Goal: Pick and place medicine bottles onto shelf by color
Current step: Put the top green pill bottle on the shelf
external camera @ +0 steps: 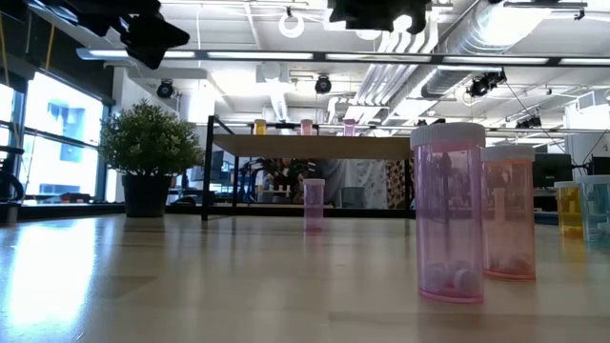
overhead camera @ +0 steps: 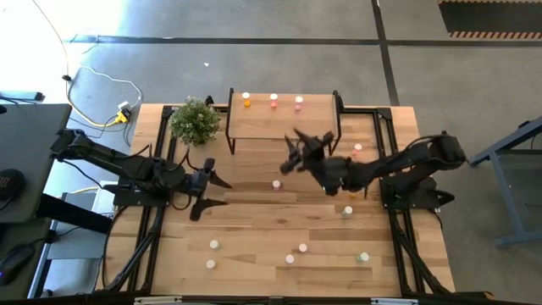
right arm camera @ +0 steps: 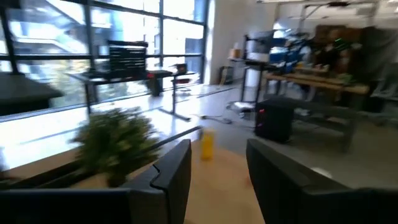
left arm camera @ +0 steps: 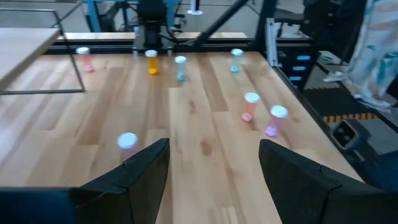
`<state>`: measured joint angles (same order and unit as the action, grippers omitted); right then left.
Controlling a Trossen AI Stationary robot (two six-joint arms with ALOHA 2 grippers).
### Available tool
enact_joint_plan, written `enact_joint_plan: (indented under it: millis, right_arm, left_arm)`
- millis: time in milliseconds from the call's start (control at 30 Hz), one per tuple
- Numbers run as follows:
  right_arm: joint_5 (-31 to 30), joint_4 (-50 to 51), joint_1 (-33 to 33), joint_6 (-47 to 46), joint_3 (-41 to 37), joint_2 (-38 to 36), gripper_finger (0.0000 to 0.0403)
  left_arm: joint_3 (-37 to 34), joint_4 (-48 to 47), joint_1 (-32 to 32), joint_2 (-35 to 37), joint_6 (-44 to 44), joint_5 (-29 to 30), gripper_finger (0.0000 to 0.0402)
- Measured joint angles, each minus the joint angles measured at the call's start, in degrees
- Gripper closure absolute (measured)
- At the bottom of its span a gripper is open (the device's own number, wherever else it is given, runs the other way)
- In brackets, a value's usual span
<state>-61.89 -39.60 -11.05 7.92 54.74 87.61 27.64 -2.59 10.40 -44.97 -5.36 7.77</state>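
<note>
- Carrying scattered medicine bottles [overhead camera: 302, 248] across its front half, the table [overhead camera: 254, 220] is also holding a plant [overhead camera: 196, 120].
- Shelf [overhead camera: 284, 127] is standing at the table's far edge, bearing three bottles: orange [overhead camera: 246, 100], two pink.
- Right end effector [overhead camera: 295, 152] is hovering by the shelf, fingers partly open, empty.
- Left end effector [overhead camera: 211, 193] is waiting wide open, holding nothing.

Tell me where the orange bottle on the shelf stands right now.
In the high view the orange bottle stands at the shelf's back left corner, leftmost of three, near the potted plant.
</note>
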Motion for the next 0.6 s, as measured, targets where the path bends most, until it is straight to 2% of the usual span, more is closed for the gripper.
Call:
enact_joint_plan:
  millis: [167, 433, 600]
  right_arm:
    - [-0.89, 6.83, -6.97, -10.76, -0.02, -0.02, 0.0256]
    - [-0.96, 21.75, -17.03, -35.30, -0.02, 0.01, 0.0256]
    - [1.25, 30.10, -21.36, -46.05, -0.04, 0.01, 0.0256]
  left_arm:
    - [0.00, -0.72, 1.96, 0.00, -0.42, 0.44, 0.0163]
    - [0.00, -0.85, 2.90, 0.00, -1.43, 0.55, 0.0163]
    - [0.00, -0.85, 2.90, 0.00, -1.98, 0.57, 0.0163]
